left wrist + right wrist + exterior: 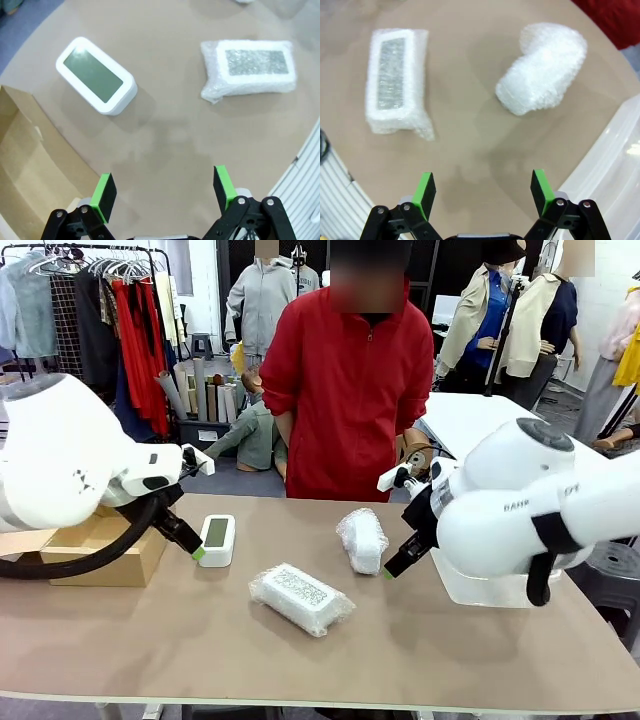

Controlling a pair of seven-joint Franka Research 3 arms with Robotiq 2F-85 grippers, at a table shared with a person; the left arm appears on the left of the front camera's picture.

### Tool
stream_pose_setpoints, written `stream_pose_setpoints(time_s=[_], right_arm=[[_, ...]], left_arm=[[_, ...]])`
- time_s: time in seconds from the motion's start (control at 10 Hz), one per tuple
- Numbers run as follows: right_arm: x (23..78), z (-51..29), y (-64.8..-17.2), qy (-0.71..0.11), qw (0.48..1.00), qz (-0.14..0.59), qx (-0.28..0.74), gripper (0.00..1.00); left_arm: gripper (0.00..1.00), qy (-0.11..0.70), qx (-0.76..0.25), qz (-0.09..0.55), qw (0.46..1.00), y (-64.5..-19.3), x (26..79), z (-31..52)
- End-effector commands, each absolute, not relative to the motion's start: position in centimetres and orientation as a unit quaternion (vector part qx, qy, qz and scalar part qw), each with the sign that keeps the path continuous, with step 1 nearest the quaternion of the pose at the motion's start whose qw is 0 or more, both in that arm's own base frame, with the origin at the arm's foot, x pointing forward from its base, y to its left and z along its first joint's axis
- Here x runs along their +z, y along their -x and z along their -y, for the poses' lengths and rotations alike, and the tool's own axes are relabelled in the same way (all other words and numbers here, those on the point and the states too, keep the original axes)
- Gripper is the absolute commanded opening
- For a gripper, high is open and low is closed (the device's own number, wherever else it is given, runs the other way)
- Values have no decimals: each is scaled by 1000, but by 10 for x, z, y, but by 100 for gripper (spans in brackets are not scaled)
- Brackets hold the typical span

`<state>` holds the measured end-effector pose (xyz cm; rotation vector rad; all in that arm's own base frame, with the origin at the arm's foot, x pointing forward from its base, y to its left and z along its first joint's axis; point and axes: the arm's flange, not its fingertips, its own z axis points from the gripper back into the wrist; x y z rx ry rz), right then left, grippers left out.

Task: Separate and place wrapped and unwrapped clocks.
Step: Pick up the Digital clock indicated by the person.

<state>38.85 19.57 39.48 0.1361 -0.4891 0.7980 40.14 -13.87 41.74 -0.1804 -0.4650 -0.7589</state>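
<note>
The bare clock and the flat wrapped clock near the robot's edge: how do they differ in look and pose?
The bare clock has no cover, so its greenish-grey screen shows clearly; the flat wrapped clock sits in cloudy bubble wrap, its screen dim and speckled. The bare clock lies toward the robot's left; the flat wrapped clock lies slanted near the middle. Both are white, rectangular, screen up on the table.

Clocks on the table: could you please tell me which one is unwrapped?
The white clock with the grey-green screen, beside the left gripper; the middle clock and right-hand clock are bubble-wrapped.
</note>
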Motion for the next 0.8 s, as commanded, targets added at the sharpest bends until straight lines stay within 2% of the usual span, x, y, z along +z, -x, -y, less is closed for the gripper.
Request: stream_pose_setpoints(time_s=[0.0, 0.3, 0.4, 0.5, 0.7], right_arm=[[415, -175, -402, -104, 867, 229, 430, 100], [429, -164, -403, -135, 840, 250, 462, 100], [431, -161, -404, -136, 840, 253, 460, 100], [427, -160, -406, -137, 847, 268, 439, 100], [436, -166, -397, -118, 848, 251, 452, 100]], left_arm=[[100, 112, -426, 235, 866, -410, 421, 120], [100, 103, -462, 300, 828, -400, 436, 101], [100, 104, -452, 307, 831, -400, 435, 100], [100, 83, -451, 272, 846, -407, 444, 110], [100, 83, -451, 272, 846, -407, 444, 110]])
